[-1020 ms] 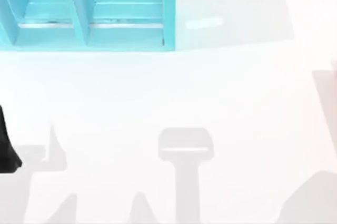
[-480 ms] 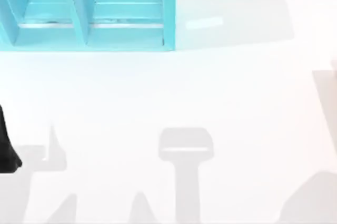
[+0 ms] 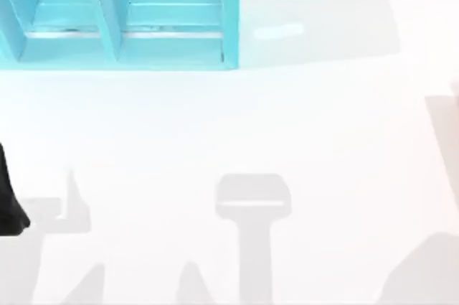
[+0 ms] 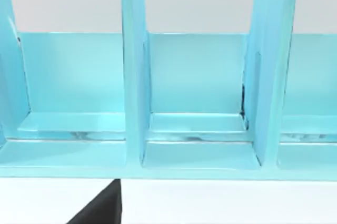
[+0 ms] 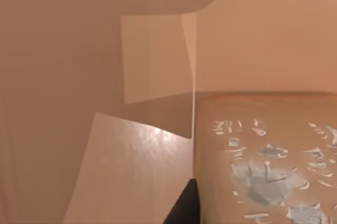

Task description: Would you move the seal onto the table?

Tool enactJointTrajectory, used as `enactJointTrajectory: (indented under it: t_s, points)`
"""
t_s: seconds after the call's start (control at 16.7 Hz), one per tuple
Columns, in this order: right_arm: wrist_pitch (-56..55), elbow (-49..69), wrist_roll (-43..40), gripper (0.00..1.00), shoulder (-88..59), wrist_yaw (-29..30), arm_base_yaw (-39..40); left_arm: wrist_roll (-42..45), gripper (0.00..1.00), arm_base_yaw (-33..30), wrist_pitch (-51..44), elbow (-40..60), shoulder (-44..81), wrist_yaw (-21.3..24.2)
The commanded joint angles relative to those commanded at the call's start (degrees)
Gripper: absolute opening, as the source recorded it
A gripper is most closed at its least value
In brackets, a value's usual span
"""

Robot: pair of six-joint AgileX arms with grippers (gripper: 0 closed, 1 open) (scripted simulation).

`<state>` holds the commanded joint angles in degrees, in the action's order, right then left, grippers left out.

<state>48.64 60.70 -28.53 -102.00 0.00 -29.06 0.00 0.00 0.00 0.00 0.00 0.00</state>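
No change in the top view against a second ago: shadows and arm sit as they did.

The table (image 3: 287,118) lies bare in front of the turquoise shelf unit (image 3: 229,18), which stands at its far left. The left arm (image 3: 8,201) is parked at the table's left edge, well in front of the shelf unit. Its wrist camera faces the open compartments. The left gripper's state cannot be told.

The seal (image 5: 263,155) sits right up against the right wrist camera, as tan-brown faces with flaked pale marks on one. A dark sliver (image 5: 184,208) lies just beside it. Whether the right gripper is clamped on the seal or merely close to it cannot be told, nor can the seal's place relative to the shelf unit.

Judgement: the step in hand is the carry or placing phase, with the seal at the right arm. The next move calls for bringing it over bare table clear of the shelf unit, lowering until its base rests flat, then letting go.
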Motion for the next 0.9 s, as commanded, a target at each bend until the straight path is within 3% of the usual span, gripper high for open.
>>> enactJointTrajectory:
  t_s: [0.54,0.9]
  points:
    - [0.9,0.9,0.9,0.00,0.2,0.3,0.6,0.0,1.00,0.0,0.0,0.0,0.0,0.0]
    - [15.0,13.3,16.4,0.00,3.1,1.9,12.2,0.0,1.00,0.0,0.0,0.0,0.0,0.0]
